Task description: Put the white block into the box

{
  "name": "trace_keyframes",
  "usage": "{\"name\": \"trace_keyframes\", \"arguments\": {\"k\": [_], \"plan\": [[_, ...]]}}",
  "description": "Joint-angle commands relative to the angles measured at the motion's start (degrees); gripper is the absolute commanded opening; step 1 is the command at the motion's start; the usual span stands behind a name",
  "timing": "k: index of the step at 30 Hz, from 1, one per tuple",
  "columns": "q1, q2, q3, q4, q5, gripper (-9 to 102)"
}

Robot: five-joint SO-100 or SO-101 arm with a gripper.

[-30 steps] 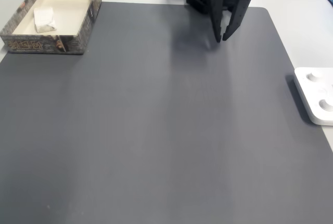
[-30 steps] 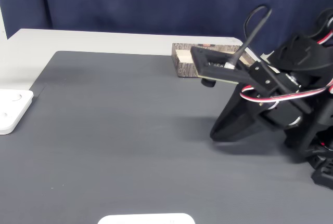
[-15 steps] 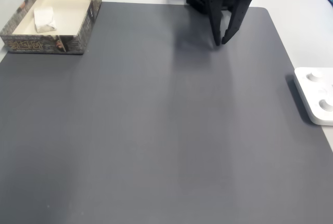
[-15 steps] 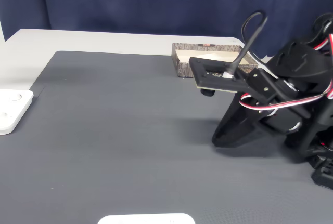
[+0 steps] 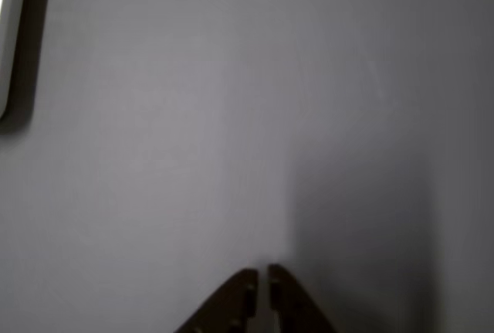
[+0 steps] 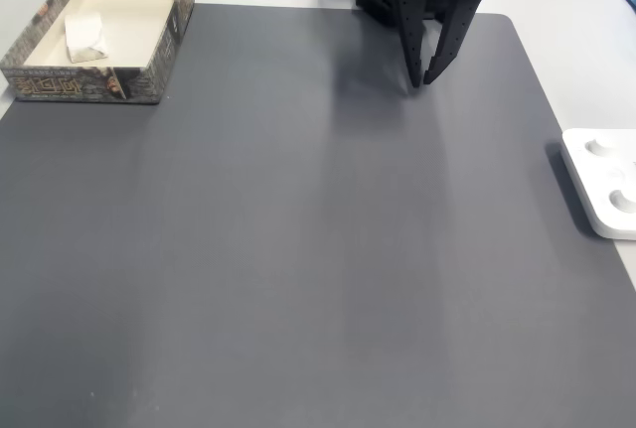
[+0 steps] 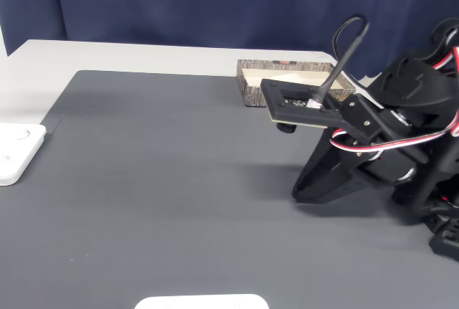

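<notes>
Other view: black two-finger gripper (image 5: 262, 275) w/ tips nearly pressed together, holding nothing, over plain dark grey mat (image 5: 231, 117).

Fixed view from above: small matte white block (image 6: 85, 35) lies inside shallow beige box w/ mottled brown rim (image 6: 79, 84), mat's far-left corner; glossy white plastic piece (image 6: 604, 182) at right edge.

Fixed side view: pale table (image 7: 129, 56), dark blue curtain (image 7: 201, 1) behind.

In a fixed view, claw (image 6: 420, 79) over the mat's (image 6: 298, 249) far edge | box (image 6: 40, 78) far to claw's left at the mat corner, white block (image 6: 84, 38) lying inside it | plastic piece (image 6: 603, 182) nearer the camera to claw's right, off the mat.
</notes>
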Motion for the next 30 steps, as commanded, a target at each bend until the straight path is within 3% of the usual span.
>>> {"name": "trace_keyframes", "arguments": {"k": [1, 5, 30], "plan": [[0.0, 2.0, 1.1, -0.8, -0.9, -2], [-0.1, 2.0, 1.1, 0.7, -8.5, -2], [-0.6, 2.0, 1.1, 0.8, -8.5, -2]]}}
